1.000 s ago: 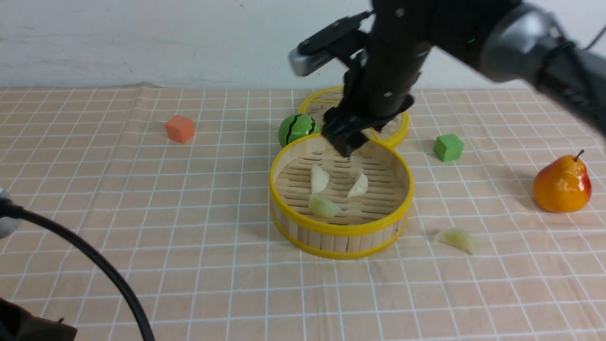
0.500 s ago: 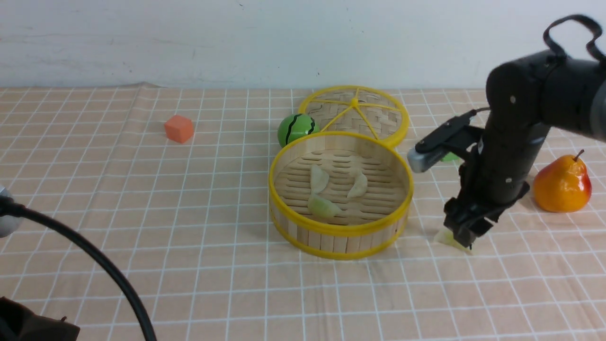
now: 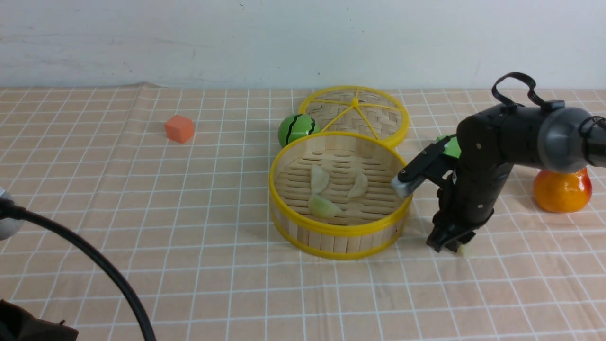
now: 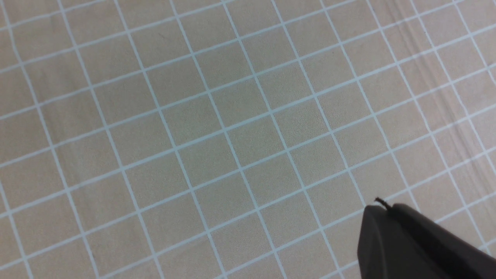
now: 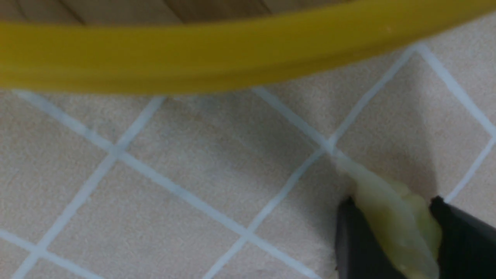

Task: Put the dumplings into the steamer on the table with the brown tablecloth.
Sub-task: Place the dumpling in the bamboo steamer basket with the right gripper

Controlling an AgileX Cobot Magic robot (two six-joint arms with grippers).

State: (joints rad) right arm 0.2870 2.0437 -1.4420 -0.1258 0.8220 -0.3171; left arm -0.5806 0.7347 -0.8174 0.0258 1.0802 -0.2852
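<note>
Right gripper (image 3: 450,245) clasps dumpling (image 5: 395,221) just beside steamer (image 3: 341,230).

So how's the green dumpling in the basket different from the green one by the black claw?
The inner green dumpling lies on the steamer's slatted floor; the outer green dumpling lies on the tablecloth just outside the steamer's wall. The inner one is untouched; the outer one sits between the right gripper's fingers, which seem to press both its sides. Both are pale translucent green.
</note>
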